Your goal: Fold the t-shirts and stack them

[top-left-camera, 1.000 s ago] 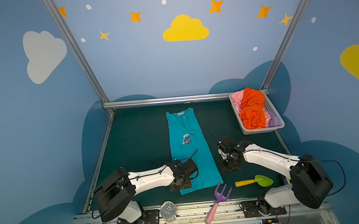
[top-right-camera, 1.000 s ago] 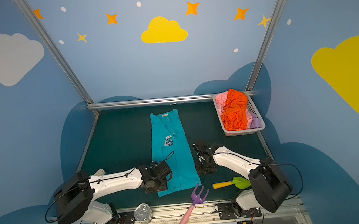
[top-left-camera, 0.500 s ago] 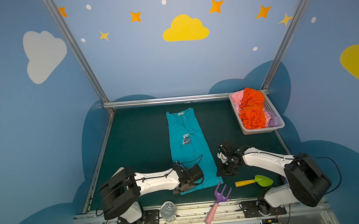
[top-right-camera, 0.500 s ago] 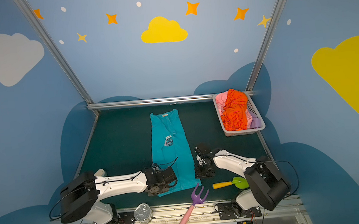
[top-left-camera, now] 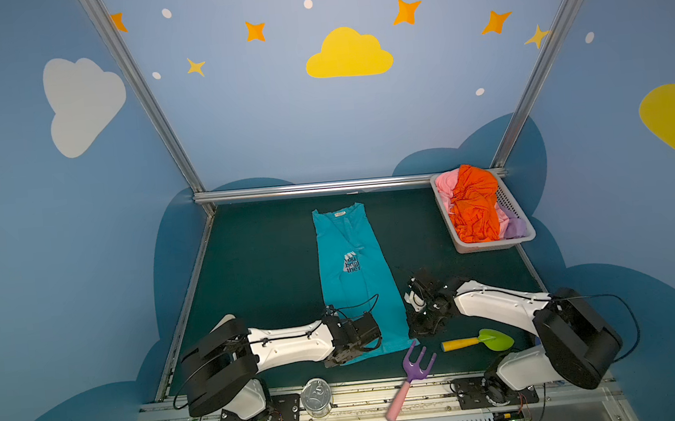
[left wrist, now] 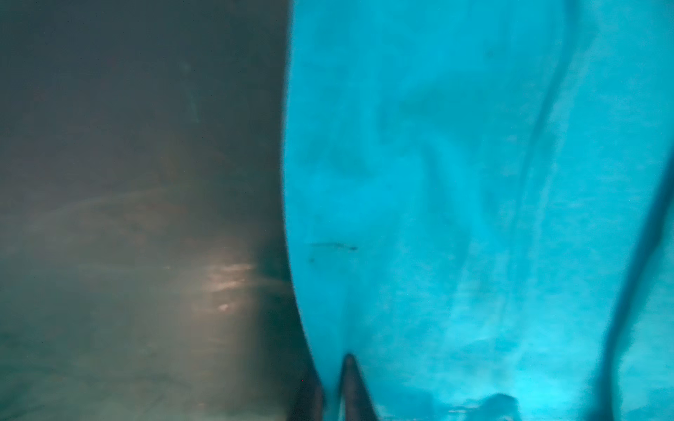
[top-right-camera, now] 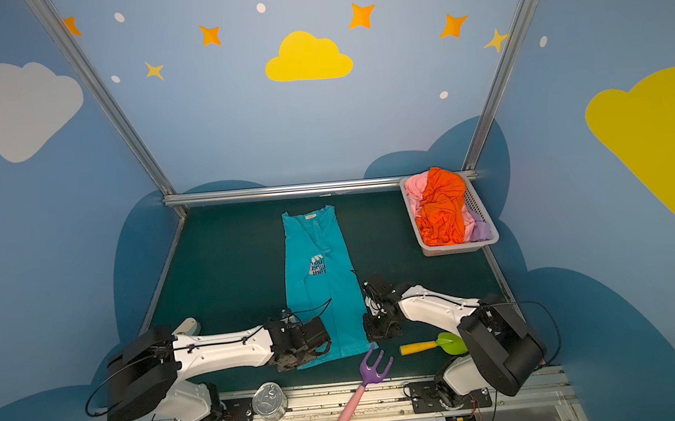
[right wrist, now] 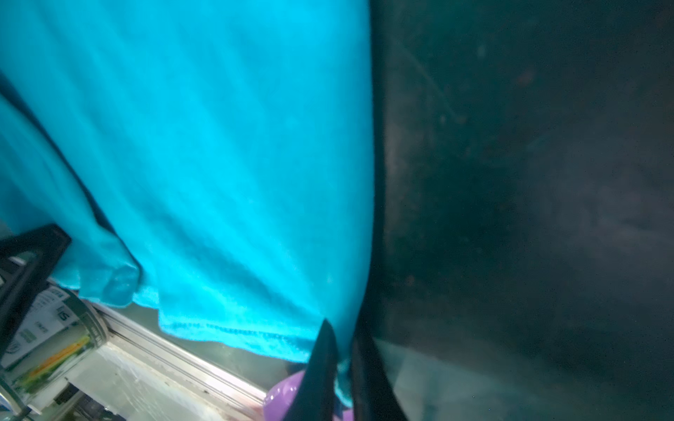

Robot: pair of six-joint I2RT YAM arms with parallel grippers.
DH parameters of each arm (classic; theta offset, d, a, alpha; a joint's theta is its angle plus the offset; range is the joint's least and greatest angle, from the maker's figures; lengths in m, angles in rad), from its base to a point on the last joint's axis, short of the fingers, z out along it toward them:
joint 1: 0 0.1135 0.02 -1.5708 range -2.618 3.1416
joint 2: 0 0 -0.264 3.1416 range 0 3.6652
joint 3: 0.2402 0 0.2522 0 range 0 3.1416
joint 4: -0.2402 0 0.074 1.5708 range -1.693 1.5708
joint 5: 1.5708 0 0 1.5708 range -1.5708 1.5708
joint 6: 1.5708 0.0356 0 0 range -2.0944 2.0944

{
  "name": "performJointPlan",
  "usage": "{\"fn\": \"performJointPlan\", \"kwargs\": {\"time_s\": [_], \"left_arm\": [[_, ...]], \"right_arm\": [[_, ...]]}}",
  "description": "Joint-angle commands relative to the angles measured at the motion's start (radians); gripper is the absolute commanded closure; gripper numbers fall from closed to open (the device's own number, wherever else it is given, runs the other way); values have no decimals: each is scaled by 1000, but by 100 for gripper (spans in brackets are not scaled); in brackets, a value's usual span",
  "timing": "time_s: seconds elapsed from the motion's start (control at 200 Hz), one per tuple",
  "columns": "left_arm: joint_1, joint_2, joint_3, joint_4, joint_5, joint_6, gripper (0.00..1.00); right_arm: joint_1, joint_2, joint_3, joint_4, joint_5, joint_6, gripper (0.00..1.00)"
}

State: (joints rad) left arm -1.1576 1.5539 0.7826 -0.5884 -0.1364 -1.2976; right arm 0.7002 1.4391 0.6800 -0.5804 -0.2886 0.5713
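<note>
The teal t-shirt [top-left-camera: 355, 289] is laid flat and lengthwise on the middle of the dark green table [top-left-camera: 257, 268]. Its collar is turned toward the back wall and its hem toward the robot, and it appears this way in both top views. It is folded into a long narrow strip, with the chest print partly covered.

The left gripper [top-left-camera: 342, 357] is set at the hem's left corner. In the left wrist view its fingers [left wrist: 352, 386] are seen pressed together on the edge of the cloth. The right gripper [top-left-camera: 415, 331] is set at the hem's right corner. In the right wrist view its fingers [right wrist: 322, 368] are likewise clamped on the cloth, and the hem is bunched between them.

A white basket [top-left-camera: 493, 244] is placed at the back right corner of the table, well apart from the teal t-shirt. Inside it, a crumpled orange t-shirt [top-left-camera: 473, 208] is piled on a pink t-shirt [top-left-camera: 446, 185] and a lilac t-shirt [top-left-camera: 514, 227].

A purple rake [top-left-camera: 418, 362] with a pink handle is seen just beside the hem. A green shovel [top-left-camera: 493, 339] lies near it, and a can [top-left-camera: 316, 396] stands on the front rail.
</note>
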Motion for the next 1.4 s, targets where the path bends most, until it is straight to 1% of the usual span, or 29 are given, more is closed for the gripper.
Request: {"fn": "performJointPlan", "kwargs": {"time_s": [0.0,0.08,0.18,0.27,0.365,0.476,0.501,0.511,0.531,0.606,0.871,1.006,1.187,1.267,1.397], "left_arm": [[1,113,-43,140,235,4,94],[40,99,-20,110,231,37,95],[129,71,-5,94,257,97,95],[243,46,26,77,279,175,95],[351,53,107,67,310,269,95],[438,115,245,58,341,356,94],[455,135,277,57,342,372,94],[462,142,290,56,365,378,94],[475,158,314,52,375,388,95],[525,211,394,33,388,424,95],[728,354,549,39,512,490,95],[795,442,647,39,556,509,95],[837,568,770,27,582,517,95],[856,596,789,19,583,519,95],[887,596,765,40,600,512,95]], "right_arm": [[5,32,43,-81,22,-20,96],[-2,32,94,-111,37,-35,97],[-20,39,181,-153,51,-57,97],[-42,62,274,-188,63,-76,95],[-80,125,384,-217,61,-98,94],[-134,229,501,-221,22,-115,94],[-145,256,530,-222,14,-117,95],[-149,267,541,-222,11,-118,95],[-158,288,564,-224,1,-122,95],[-188,362,653,-231,-20,-127,95],[-277,632,984,-284,-80,-143,95],[-305,768,1153,-306,-124,-135,94],[-319,912,1356,-329,-193,-121,90],[-321,959,1425,-334,-208,-120,87],[-323,1009,1497,-340,-235,-119,86]]}}
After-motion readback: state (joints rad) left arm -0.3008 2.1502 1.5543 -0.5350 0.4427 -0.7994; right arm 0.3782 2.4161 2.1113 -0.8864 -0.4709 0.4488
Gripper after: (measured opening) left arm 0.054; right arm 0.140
